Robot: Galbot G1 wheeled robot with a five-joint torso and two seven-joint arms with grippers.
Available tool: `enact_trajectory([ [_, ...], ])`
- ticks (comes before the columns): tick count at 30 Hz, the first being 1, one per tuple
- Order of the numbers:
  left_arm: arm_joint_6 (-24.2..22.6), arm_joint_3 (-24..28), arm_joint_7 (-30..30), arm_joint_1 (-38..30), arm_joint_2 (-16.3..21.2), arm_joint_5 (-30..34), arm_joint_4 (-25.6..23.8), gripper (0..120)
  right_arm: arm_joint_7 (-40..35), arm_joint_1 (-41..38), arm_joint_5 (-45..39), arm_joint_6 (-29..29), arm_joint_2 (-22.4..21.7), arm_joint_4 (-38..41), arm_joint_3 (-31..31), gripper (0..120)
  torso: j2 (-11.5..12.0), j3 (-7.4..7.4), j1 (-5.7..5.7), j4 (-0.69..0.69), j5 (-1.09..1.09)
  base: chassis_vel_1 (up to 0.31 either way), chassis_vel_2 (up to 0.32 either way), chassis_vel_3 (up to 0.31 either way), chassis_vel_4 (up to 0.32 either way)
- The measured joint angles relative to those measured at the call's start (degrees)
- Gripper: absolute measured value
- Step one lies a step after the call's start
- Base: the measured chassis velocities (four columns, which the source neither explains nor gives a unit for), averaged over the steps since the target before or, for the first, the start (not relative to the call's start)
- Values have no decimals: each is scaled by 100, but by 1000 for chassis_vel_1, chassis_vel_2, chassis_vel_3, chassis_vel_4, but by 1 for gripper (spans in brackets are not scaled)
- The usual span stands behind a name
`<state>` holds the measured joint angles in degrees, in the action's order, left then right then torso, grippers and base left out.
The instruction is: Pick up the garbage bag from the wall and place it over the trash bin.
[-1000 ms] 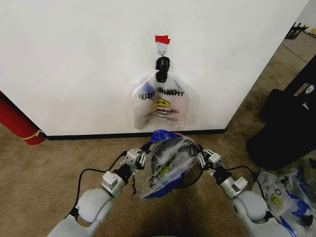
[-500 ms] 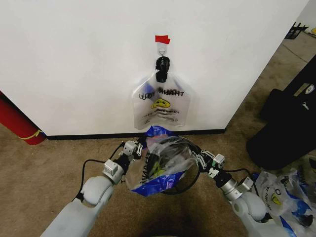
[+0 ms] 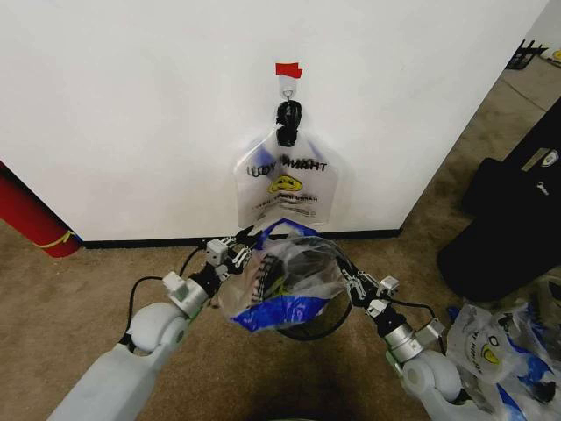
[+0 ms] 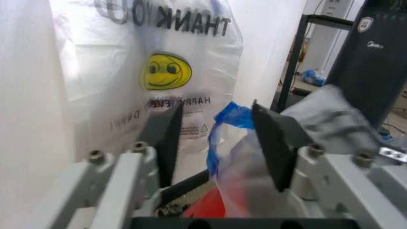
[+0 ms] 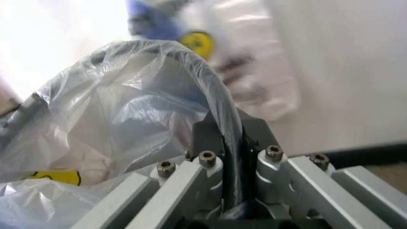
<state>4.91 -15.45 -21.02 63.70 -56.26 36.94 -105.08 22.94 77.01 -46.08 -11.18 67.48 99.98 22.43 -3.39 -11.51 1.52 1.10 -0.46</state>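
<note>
Stretching garbage bag (image 3: 289, 281) over trash bin (image 3: 307, 326) rim below wall (image 3: 131, 105). Right claw (image 3: 353, 285) clamped on bag film and rim, anchoring that side. Left claw (image 3: 237, 248) spread wide beside opposite edge, gripping nothing.

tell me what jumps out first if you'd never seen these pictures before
The eye goes first to the crinkled see-through garbage bag with blue patches, draped over the black trash bin at lower centre, between the left gripper and the right gripper. The right gripper is clamped on the bag-covered rim, while the left fingers stand apart. Behind, a whitish smiley-print bag hangs on the white wall under red tape.
</note>
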Motion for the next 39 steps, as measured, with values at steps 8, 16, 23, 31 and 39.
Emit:
enact_trajectory([
  [8,92,-133,-392,573,116,-774,-1110,82,-532,-202,154,27,10,-150,28,0,0,0,0,0,2,0,0,0,0],
  [16,569,118,-928,985,38,-2586,-1169,95,-614,-160,538,-213,-18,42,67,0,0,0,0,0,1,0,0,0,0],
  [23,629,238,-682,977,-103,-3018,-936,80,-610,-59,838,-385,-34,244,51,0,0,-1,0,1,0,0,0,0,0],
  [31,551,216,-510,972,-116,-3119,-895,54,-563,-74,1112,-475,-34,292,-7,0,0,-1,0,1,0,0,0,0,0],
  [39,450,146,-608,986,-111,-3331,-857,17,-553,-134,1150,-476,-55,410,-43,0,0,-1,0,0,0,0,0,0,0],
])
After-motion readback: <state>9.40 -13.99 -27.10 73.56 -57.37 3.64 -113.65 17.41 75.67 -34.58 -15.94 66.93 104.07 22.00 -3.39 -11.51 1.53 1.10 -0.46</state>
